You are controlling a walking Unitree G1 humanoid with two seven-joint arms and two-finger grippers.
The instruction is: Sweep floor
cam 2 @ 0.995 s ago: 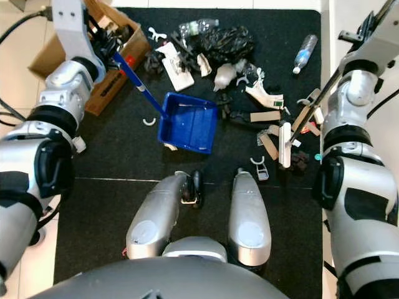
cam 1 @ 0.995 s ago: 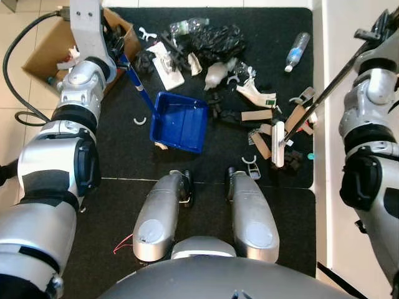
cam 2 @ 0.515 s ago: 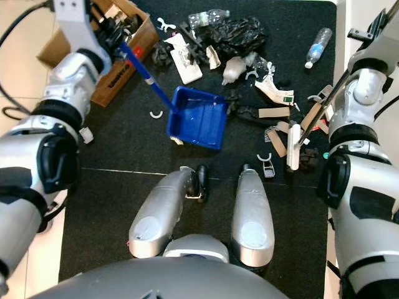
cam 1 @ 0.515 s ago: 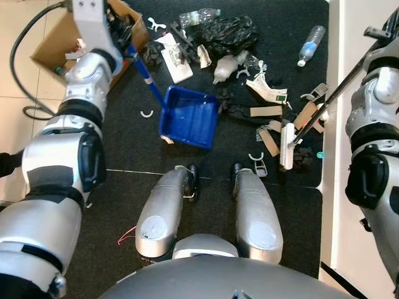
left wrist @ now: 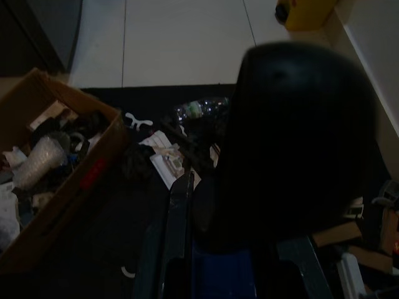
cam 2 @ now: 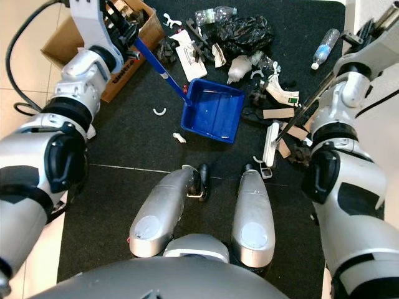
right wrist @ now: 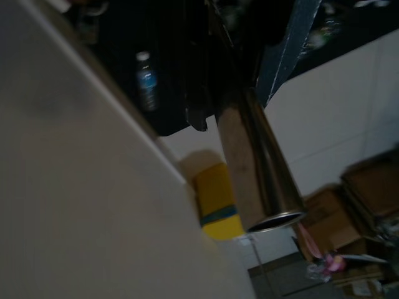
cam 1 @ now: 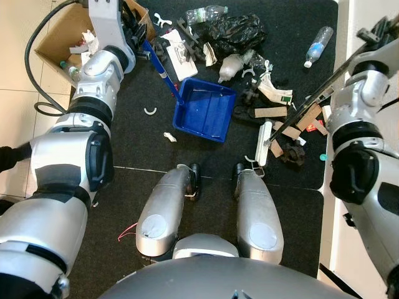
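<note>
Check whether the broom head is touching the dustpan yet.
Apart. In the left eye view, the white broom head lies right of the blue dustpan, with bare black mat plainly between them.

Dustpan (cam 1: pixel 206 112) left of broom head (cam 1: pixel 264 142)

- the left gripper (cam 2: pixel 121 25) sits at the upper left of the frame, cut by the top edge; its black fingers blur into the clutter of the cardboard box (cam 2: pixel 56 43), so their grip on the blue dustpan handle (cam 2: pixel 159 65) cannot be made out.
- the right gripper (cam 1: pixel 377 28) is cut off at the upper right corner, its fingers out of sight.
- the broom pole (cam 1: pixel 324 87) runs out of frame at the upper right.
- in the left wrist view the dark blurred end of the dustpan handle hides much of the mat.
- the litter pile (cam 1: pixel 274 118) is too small to name piece by piece.
</note>
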